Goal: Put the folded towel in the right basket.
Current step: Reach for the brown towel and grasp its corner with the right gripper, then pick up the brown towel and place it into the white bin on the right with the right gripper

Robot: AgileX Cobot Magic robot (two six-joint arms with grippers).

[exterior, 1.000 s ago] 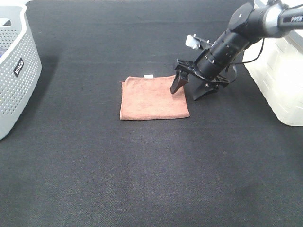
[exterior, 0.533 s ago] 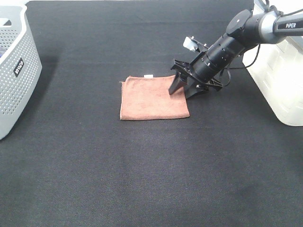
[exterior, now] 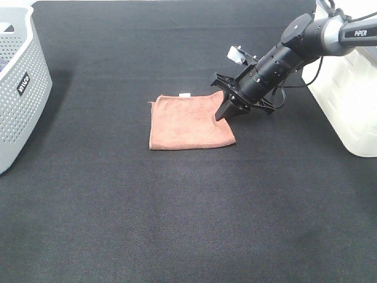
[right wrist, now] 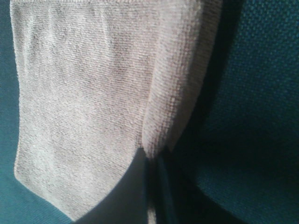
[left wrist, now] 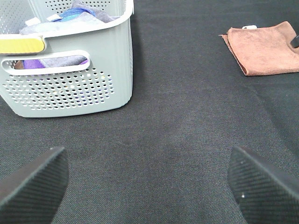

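Observation:
The folded brown towel [exterior: 188, 121] lies flat on the black table near the middle; it also shows in the left wrist view [left wrist: 264, 49] and fills the right wrist view [right wrist: 103, 93]. My right gripper [exterior: 225, 112] is shut on the towel's right edge, pinching a raised ridge of cloth between its fingertips [right wrist: 140, 186]. The right basket [exterior: 347, 88] is white and stands at the right edge, beside the right arm. My left gripper [left wrist: 149, 186] is open and empty, well above the table on the left, out of the exterior view.
A grey perforated basket [exterior: 17, 88] stands at the left edge, holding coloured clothes [left wrist: 70, 18]. The black table cloth [exterior: 188, 224] stretches across the front.
My right gripper's fingers have closed together on the towel's right edge, and that edge has lifted slightly into a fold. The towel's body has not shifted.

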